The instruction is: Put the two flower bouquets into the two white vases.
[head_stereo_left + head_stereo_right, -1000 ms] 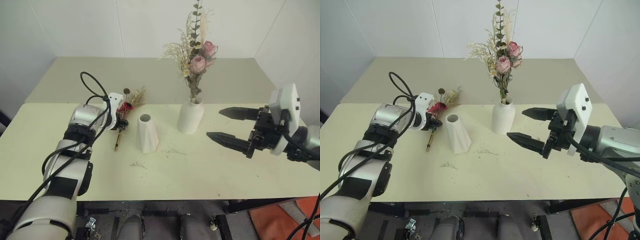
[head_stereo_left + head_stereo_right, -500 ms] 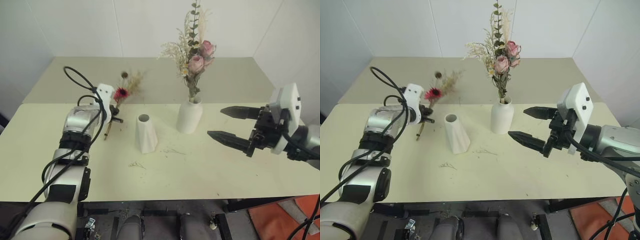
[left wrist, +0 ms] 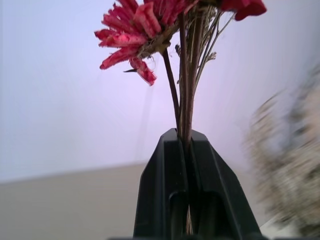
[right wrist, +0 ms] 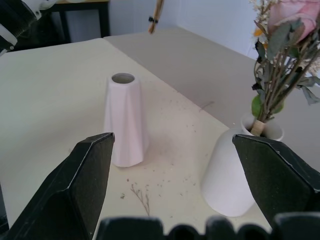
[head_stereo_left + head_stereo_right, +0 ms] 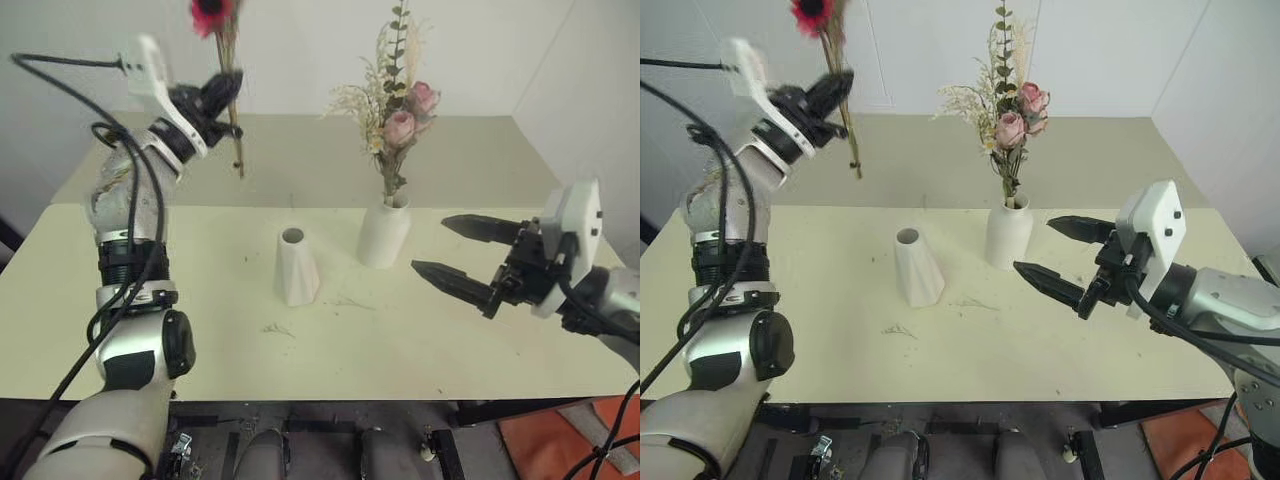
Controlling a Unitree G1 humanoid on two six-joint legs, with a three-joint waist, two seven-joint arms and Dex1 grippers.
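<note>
Nearest, the right tool (image 5: 455,252) hovers over the bench (image 5: 420,340) with fingers spread wide, gripping nothing. Past it, the shorter faceted vase (image 5: 296,266) stands empty, mouth up. Just beside it, the rounded vase (image 5: 383,233) holds the pink rose bouquet (image 5: 395,110) upright. Farther back and high above the bench, the left tool (image 5: 218,92) is clamped on the slim bouquet (image 5: 228,75), stems near vertical, red flower uppermost.

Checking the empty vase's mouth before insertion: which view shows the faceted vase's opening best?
The right wrist view: the faceted vase stands close, its open mouth plain. Both eye views show it whole but smaller, beside the round vase holding the rose bouquet.
</note>
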